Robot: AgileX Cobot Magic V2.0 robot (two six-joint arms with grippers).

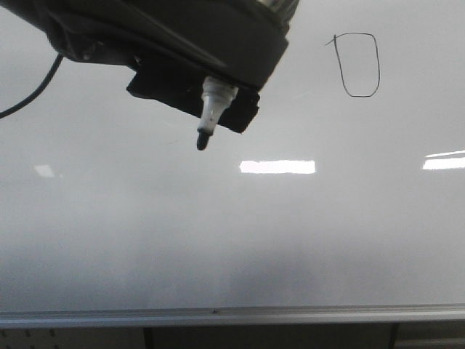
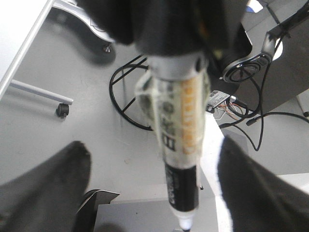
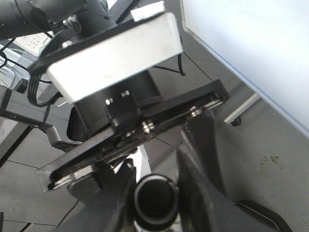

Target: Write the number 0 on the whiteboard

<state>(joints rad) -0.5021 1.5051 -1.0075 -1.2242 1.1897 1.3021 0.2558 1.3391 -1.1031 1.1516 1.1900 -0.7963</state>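
Observation:
The whiteboard (image 1: 232,240) fills the front view, with a silver rail (image 1: 232,317) along its lower edge. The number 0 (image 1: 357,65) is a thin black loop at the upper right. A dark gripper body (image 1: 174,36) at the top left carries a marker (image 1: 211,109); its black tip (image 1: 203,139) points down, left of and below the 0. In the right wrist view my right gripper (image 3: 155,179) is shut on the marker's round black end (image 3: 154,195). In the left wrist view my left gripper (image 2: 153,145) is open, its fingers wide apart either side of the marker (image 2: 178,140).
Bright light glints (image 1: 277,166) lie on the board. A cable (image 1: 33,91) hangs at the left. A white board edge on a castor leg (image 3: 251,48) stands beside the right arm. Cables and a wire stand (image 2: 125,96) lie on the floor.

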